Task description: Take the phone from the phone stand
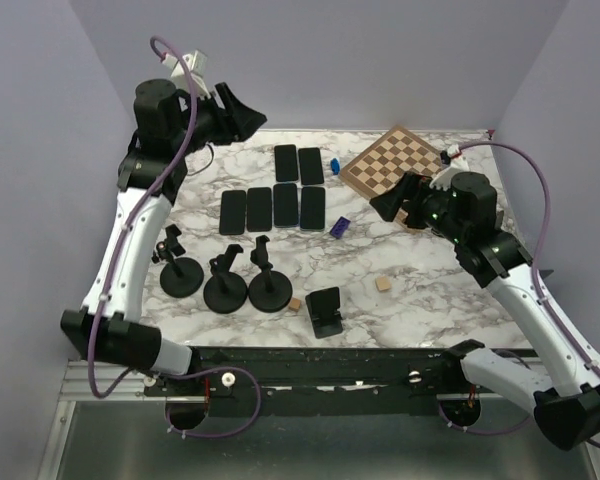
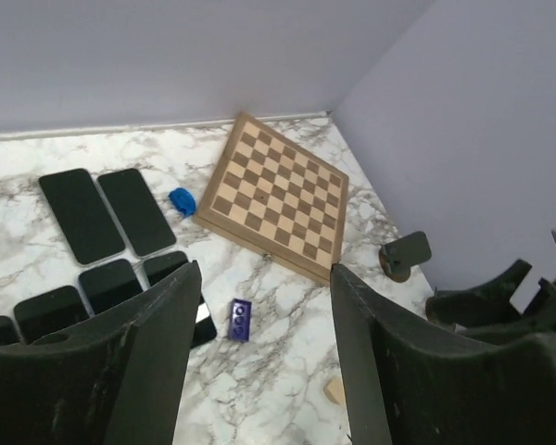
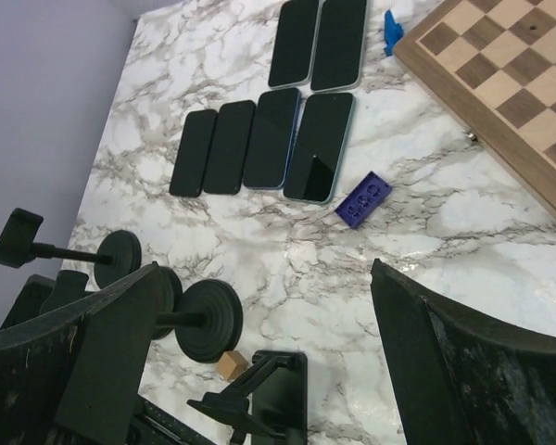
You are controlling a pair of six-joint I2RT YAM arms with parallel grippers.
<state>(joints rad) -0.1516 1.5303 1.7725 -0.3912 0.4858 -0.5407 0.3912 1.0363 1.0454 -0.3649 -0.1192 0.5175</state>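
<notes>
**Both pincers released, six phones flat beside the chessboard**

The chessboard (image 1: 392, 160) lies at the far right of the marble counter (image 1: 430, 300), turned cornerwise. Just off its left corner sits a small blue piece (image 1: 335, 163). Left of that, six dark phones (image 1: 286, 205) lie flat, face up: two side by side level with the chessboard, and four in a row a little nearer the arm bases. A purple brick (image 1: 341, 227) rests between that row and the chessboard's near corner.

Well nearer the bases than the chessboard stand three round-based stands (image 1: 225, 285) in a line. A black folding stand (image 1: 325, 312) sits to their right, with one small wooden cube (image 1: 294, 303) just beside it and another (image 1: 383, 284) further right. Whether the dark slab leaning on the folding stand is a phone cannot be told.

The left pincer (image 2: 264, 271) hangs high over the counter's far left, its fingers partly open and holding nothing. The right pincer (image 3: 264, 273) hovers by the chessboard's near edge, spread wide and holding nothing.
</notes>
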